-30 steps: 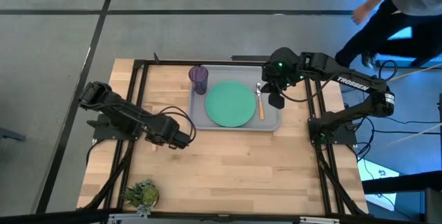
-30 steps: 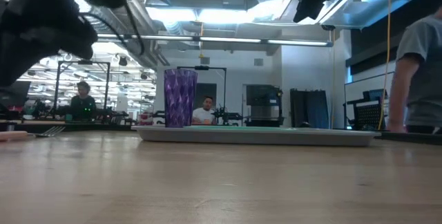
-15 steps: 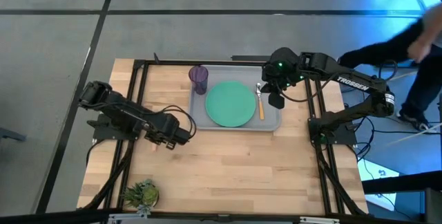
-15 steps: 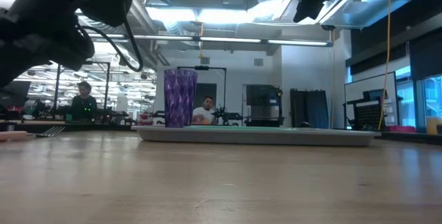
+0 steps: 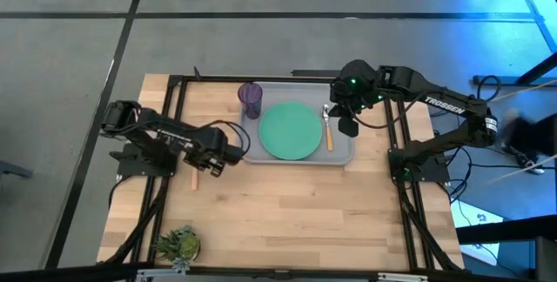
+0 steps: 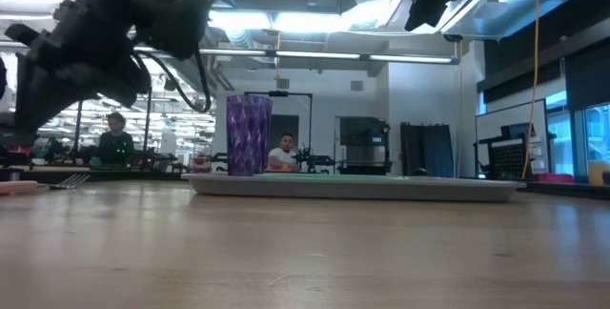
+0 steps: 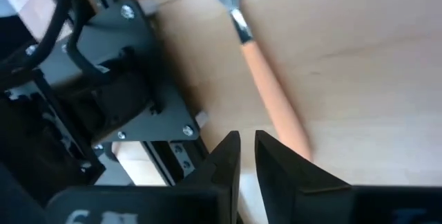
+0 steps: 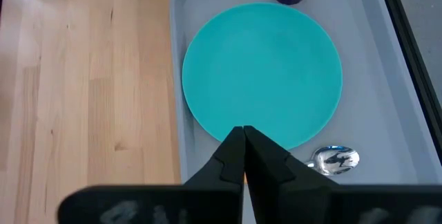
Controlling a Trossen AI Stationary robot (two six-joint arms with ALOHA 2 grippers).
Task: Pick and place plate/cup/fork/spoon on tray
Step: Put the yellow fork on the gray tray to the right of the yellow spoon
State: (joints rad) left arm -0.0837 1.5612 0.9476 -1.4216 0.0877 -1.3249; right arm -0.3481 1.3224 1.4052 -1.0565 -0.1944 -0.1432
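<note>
fork lies on the table near its left edge, under the left gripper, whose fingers stand nearly closed and empty. farther off, the tray by the far edge holds plate, cup and spoon; the right gripper hangs closed above it. step in hand: the fork; next, fingers must open and straddle its handle.
</note>
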